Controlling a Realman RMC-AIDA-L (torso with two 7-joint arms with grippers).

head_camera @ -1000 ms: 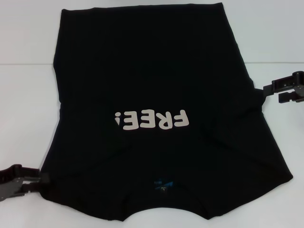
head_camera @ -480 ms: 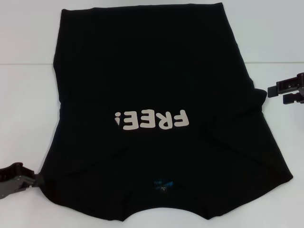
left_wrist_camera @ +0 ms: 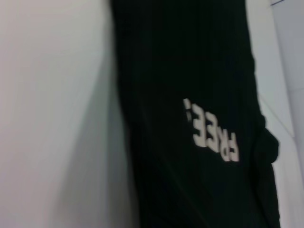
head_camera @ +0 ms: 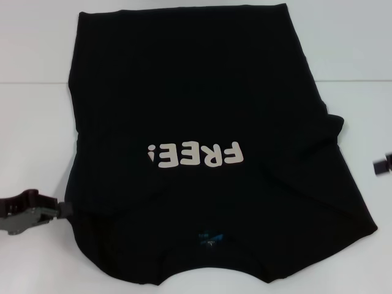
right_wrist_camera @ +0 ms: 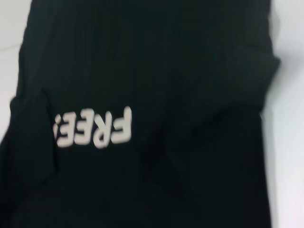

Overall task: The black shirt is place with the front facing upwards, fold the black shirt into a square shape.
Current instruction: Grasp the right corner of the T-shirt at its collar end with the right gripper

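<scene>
The black shirt (head_camera: 184, 92) lies spread front up on the white table (head_camera: 33, 141). Its off-white "FREE!" letters (head_camera: 196, 156) read upside down to me, and the small blue neck label (head_camera: 208, 240) is at the near edge. My left gripper (head_camera: 61, 210) sits at the shirt's near left edge, touching the cloth. My right gripper (head_camera: 383, 165) shows only as a small piece at the far right, apart from the shirt. The shirt (left_wrist_camera: 190, 57) and its letters (left_wrist_camera: 211, 130) show in the left wrist view. The right wrist view also shows the shirt (right_wrist_camera: 166, 57) and the letters (right_wrist_camera: 92, 128).
A small fold of cloth (head_camera: 334, 125) sticks out on the shirt's right side. A seam in the table (head_camera: 30, 84) runs under the shirt's far part. Bare white table lies to the left and right of the shirt.
My right gripper has pulled away from the shirt's right side, moving right and nearer, almost out of view. My left gripper has moved a little farther and in toward the shirt's left edge.
</scene>
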